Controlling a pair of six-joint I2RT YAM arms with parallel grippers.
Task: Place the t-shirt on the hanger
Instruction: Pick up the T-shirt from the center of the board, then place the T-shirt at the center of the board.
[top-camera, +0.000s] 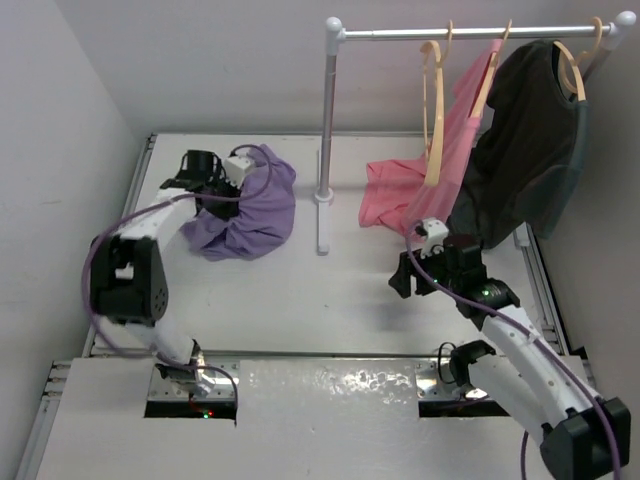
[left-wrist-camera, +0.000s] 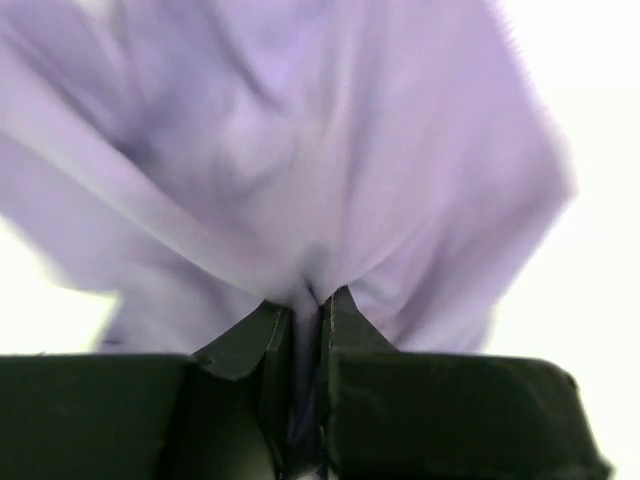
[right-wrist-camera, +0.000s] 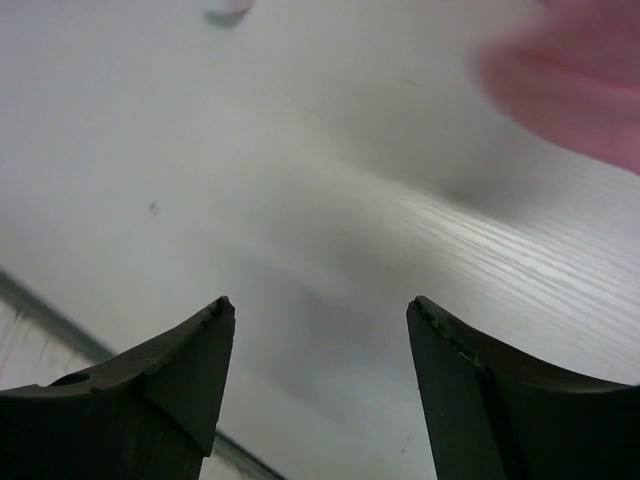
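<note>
T-shirt (top-camera: 250, 205) lay as a bunched heap on the counter (top-camera: 330, 290), far left; collar and sleeves not discernible. Left jaws were pinched shut on a fold of it, wrist view blurred. Right jaws stood open, empty, over the counter; pink garment (right-wrist-camera: 570, 90) blurred, cut off. Hanger (top-camera: 437, 100) hung bare on the rail (top-camera: 470, 32).

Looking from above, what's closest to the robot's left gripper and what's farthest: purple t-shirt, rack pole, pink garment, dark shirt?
1. purple t-shirt, pinched in the left gripper.
2. rack pole, mid-table, to its right.
3. pink garment, hanging beyond the pole.
4. dark shirt, far right.
</note>
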